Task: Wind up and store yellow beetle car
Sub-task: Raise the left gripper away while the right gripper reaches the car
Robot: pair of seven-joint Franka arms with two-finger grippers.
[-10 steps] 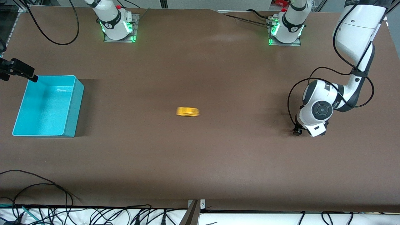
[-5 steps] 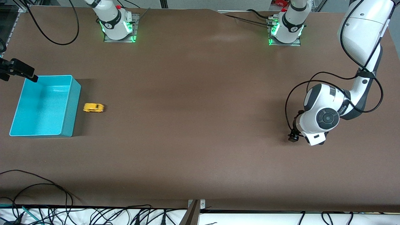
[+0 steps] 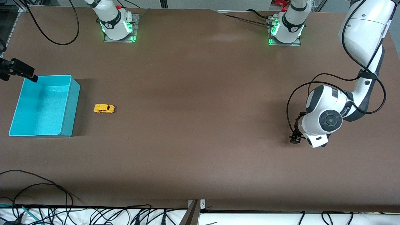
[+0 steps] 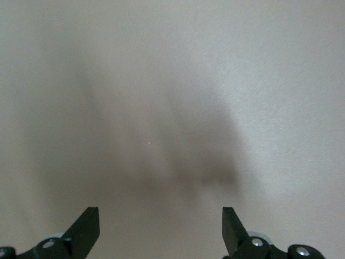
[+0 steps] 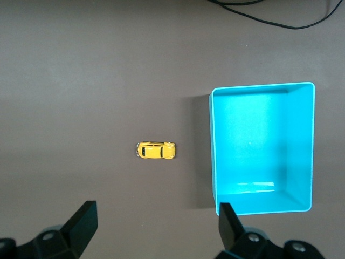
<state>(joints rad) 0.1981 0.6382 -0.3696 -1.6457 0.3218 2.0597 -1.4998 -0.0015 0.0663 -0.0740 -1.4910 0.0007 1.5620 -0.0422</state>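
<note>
**A:** What is laid out, biggest thing first?

**B:** A wide brown table (image 3: 200,131) with nothing on most of it. At the right arm's end stands an open turquoise bin (image 3: 18,125), with nothing inside it. The left arm bends low over bare table at its own end. The smallest item is the yellow beetle car (image 3: 104,108), standing on its wheels on the table just beside the bin, apart from its wall, toward the left arm's end.

**A:** And the claws?

**B:** The left claw (image 4: 160,229) hangs close above bare table with its two fingers spread wide and nothing between them. The right claw (image 5: 156,229) hangs high above the car and bin, fingers likewise spread, holding nothing; the front view shows only its dark edge beside the bin.

**A:** Which arm is better placed for the car?

**B:** The right one, clearly. The car lies almost straight below the right claw, while the left claw is well apart from it, about half the table's length away. The car's long axis runs along the table's length, pointing at the bin's wall. In the right wrist view that axis runs along the line between the two fingers, so I judge the claw would need a quarter turn to close across the car's narrow sides.
</note>
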